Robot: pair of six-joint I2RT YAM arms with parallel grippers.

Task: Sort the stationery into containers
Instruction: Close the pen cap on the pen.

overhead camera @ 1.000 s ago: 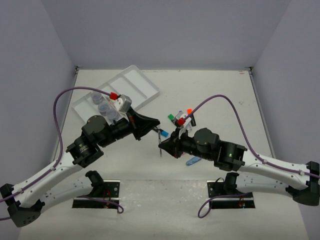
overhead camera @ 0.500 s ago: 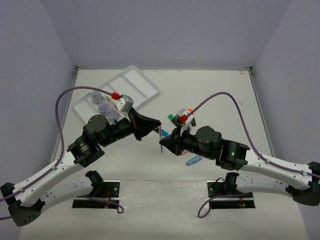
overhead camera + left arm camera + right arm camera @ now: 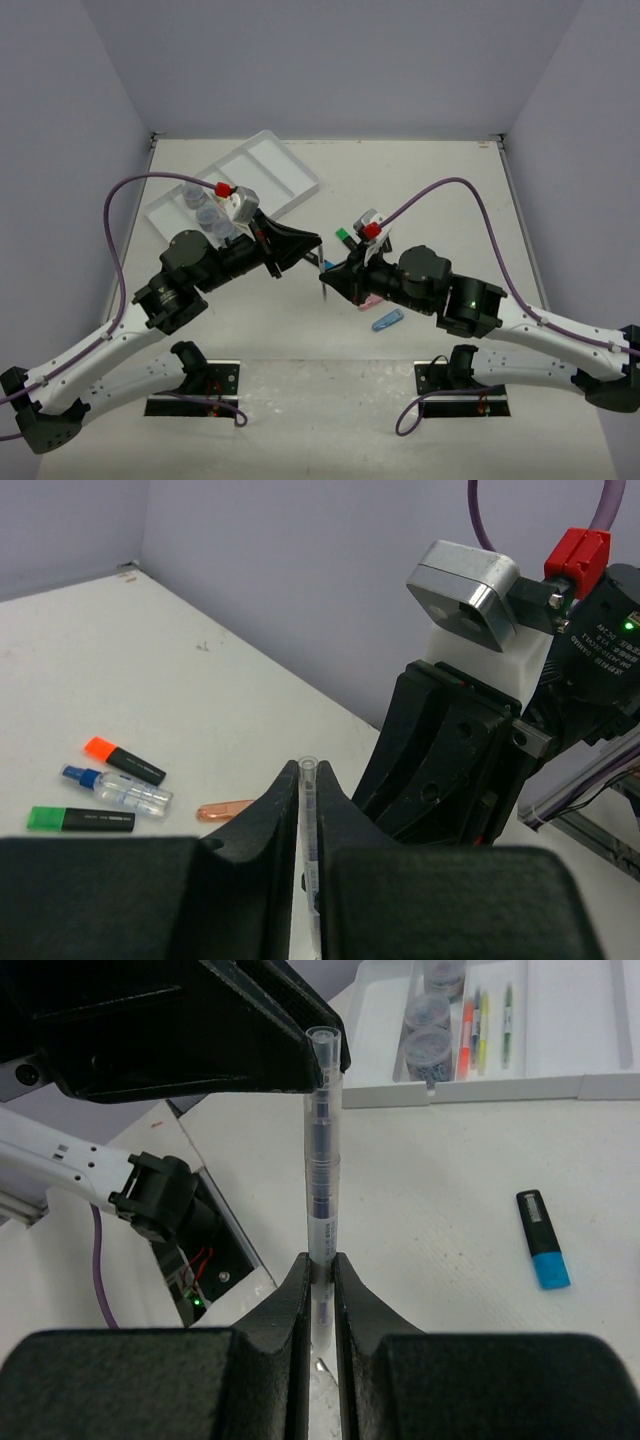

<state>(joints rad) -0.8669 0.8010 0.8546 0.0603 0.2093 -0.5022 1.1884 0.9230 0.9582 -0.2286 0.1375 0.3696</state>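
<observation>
**Here, one clear pen is pinched by two grippers at once**

The clear pen (image 3: 322,1160) stands between the fingers of the right gripper (image 3: 320,1265), which are closed tight on its lower part. From there it runs straight up, away from these jaws, and its open top end reaches the tip of the left gripper (image 3: 307,775). In the left wrist view the same pen lies in the narrow slot between the left fingers, which press close on both sides, and only its end shows above them.

Left of the left jaws, well apart on the table, lie an orange-capped highlighter (image 3: 123,762), a blue-capped bottle (image 3: 118,789) and a green-capped highlighter (image 3: 80,819). An orange oblong piece (image 3: 225,810) lies nearer to them. Right of the right jaws a blue-capped highlighter (image 3: 541,1239) rests on the table. Beyond these jaws is the white tray (image 3: 520,1088), with round jars (image 3: 430,1010) and thin pens (image 3: 467,1030) in its compartments.

From above, the left arm (image 3: 190,270) and the right arm (image 3: 440,290) both bend inward, and their grippers meet tip to tip near the middle of the table.
</observation>
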